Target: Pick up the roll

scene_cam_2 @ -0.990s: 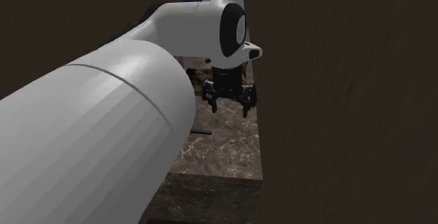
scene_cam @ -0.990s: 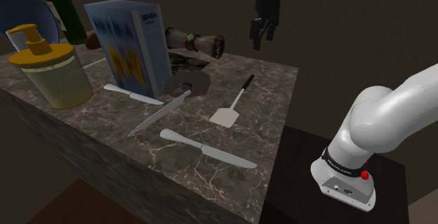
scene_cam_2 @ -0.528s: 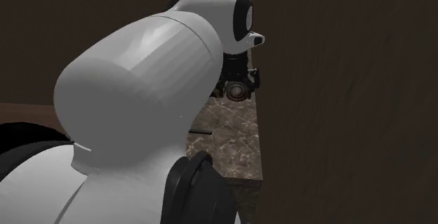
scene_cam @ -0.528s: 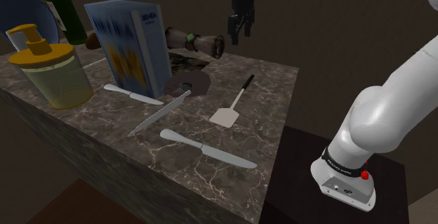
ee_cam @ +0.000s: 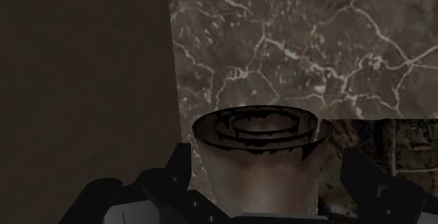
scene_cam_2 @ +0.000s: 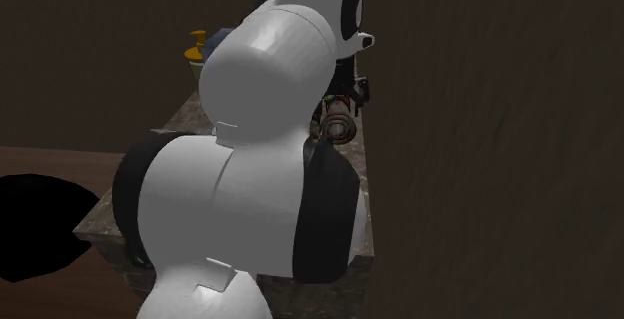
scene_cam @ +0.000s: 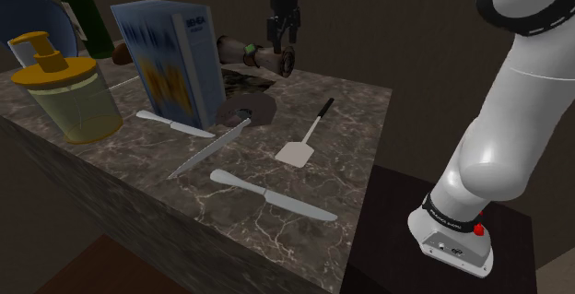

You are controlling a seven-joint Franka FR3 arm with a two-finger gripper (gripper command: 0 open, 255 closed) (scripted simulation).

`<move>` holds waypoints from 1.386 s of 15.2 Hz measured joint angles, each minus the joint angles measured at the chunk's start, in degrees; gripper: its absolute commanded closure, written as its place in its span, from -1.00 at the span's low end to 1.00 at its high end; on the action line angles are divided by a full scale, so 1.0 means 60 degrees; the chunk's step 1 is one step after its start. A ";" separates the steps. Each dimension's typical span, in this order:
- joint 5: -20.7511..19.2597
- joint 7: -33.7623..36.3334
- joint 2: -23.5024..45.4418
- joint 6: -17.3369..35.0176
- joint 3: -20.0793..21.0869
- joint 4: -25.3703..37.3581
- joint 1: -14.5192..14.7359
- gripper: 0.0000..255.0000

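The all-black two-finger gripper (scene_cam: 282, 47) hangs in the upper middle of the shoulder view, pointing down at the near end of the brownish rolled-up paper roll with a green band (scene_cam: 259, 54). In the wrist view its fingers (ee_cam: 175, 177) stand spread on either side of the roll's spiral end. One finger is just beside the roll, and a gap shows between the roll and the other, so nothing is pinched.

The roll lies on its side at the far edge of the dark veined marble counter (scene_cam: 355, 168), just behind the tall blue upright book (scene_cam: 166, 62). The book's cover carries a line of writing near its top, too blurred to read.

At the shoulder view's left stands a yellow see-through dispenser jar with a pump top (scene_cam: 66, 88), with a dark green bottle (scene_cam: 85, 14) behind it. A grey disc (scene_cam: 249, 110) lies beside the book. Three silver knives (scene_cam: 274, 196) and a white spatula with a black handle (scene_cam: 305, 139) lie toward the middle of the counter.

The walls are plain dark brown. The white stand (scene_cam: 456, 244) sits at lower right. In the second exterior view the white arm (scene_cam_2: 250, 167) takes up the middle, and a black area (scene_cam_2: 30, 227) shows at lower left.
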 measured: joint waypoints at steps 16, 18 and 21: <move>-0.0004 -0.0482 0.2537 0.0136 0.0111 0.2462 0.0081 1.00; -0.0005 -0.0478 0.2528 0.0147 0.0111 0.2446 0.0083 1.00; -0.0004 -0.0476 0.2525 0.0151 0.0112 0.2441 0.0084 1.00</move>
